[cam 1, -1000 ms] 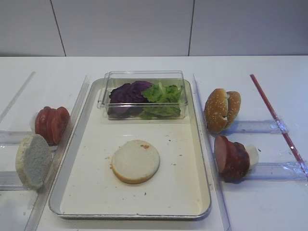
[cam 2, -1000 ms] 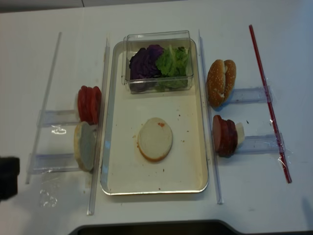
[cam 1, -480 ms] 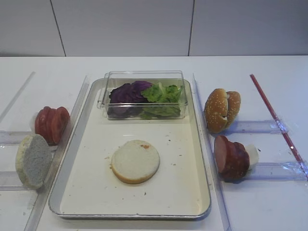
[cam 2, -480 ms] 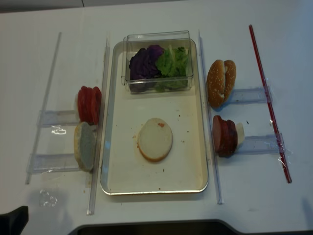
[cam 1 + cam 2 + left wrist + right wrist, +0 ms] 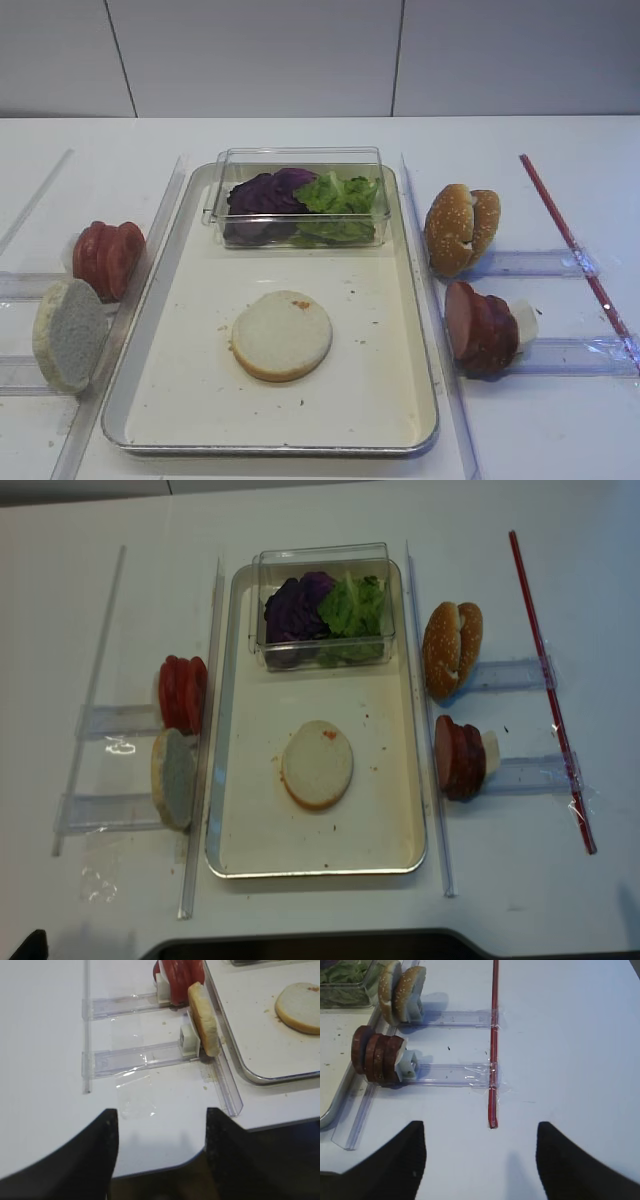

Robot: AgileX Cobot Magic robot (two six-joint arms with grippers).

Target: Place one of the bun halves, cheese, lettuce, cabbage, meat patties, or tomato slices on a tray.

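A bun half point(image 5: 282, 335), white face up, lies flat in the middle of the silver tray point(image 5: 270, 447). Purple cabbage point(image 5: 265, 192) and green lettuce point(image 5: 340, 195) fill a clear box at the tray's far end. Tomato slices point(image 5: 107, 258) stand on edge to the left of the tray, and meat patties point(image 5: 482, 328) to its right. No cheese is in view. My left gripper point(image 5: 161, 1125) hangs open and empty over the table's near-left edge. Near the front right, my right gripper point(image 5: 480, 1132) is open over bare table.
A greyish bun half point(image 5: 68, 332) stands on edge in a clear rail left of the tray. Sesame bun tops point(image 5: 460, 228) stand behind the patties. A red strip point(image 5: 493, 1040) is taped across the right rails. Clear guide rails flank the tray.
The left gripper has drawn back toward the near-left corner and has almost left the overhead view. The food and the tray have not moved.
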